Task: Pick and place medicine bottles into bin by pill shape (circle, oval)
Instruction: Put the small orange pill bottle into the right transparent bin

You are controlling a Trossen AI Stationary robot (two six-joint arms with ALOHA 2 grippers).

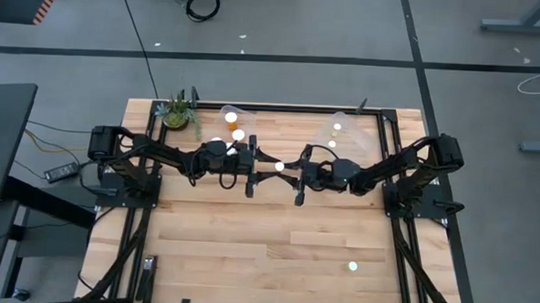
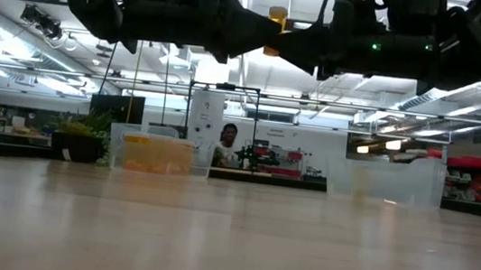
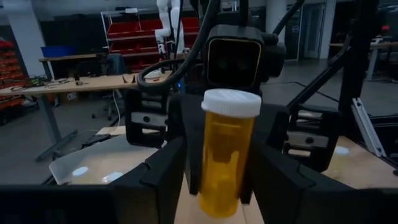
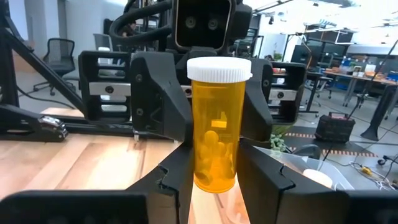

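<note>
**Bottle held between both grippers above mid-table — handover under way**

My right gripper (image 4: 214,186) is clamped on the lower body of an orange bottle (image 4: 216,134) with a white cap; my right fingers (image 4: 174,180) press its sides and hold it upright. Light-coloured pills show heaped in the bottom of the bottle, but I cannot tell their shape with confidence from here.

My left gripper (image 3: 217,180) faces the right one, and my left fingers (image 3: 165,171) stand on either side of the same bottle. Whether they bear on the plastic or only bracket it I cannot tell — no gap is visible, and no clear contact either.

In the overhead view both arms meet near the table's (image 1: 275,252) middle, with the bottle between the two grippers. The low view shows it well clear of the tabletop.

Further out, two clear bins stand along the far edge: the left bin (image 1: 235,121) already holds bottles, the right bin (image 1: 353,132) holds at least one. One more bottle (image 1: 354,265) stands alone near the front right. A small plant (image 1: 177,111) sits at the far left corner.

Judgement: the step in hand is inspection or transfer of one bottle prior to binning. The next move calls for one gripper having a firm hold before the other lets go, then a carry to the bin matching the pill shape.
</note>
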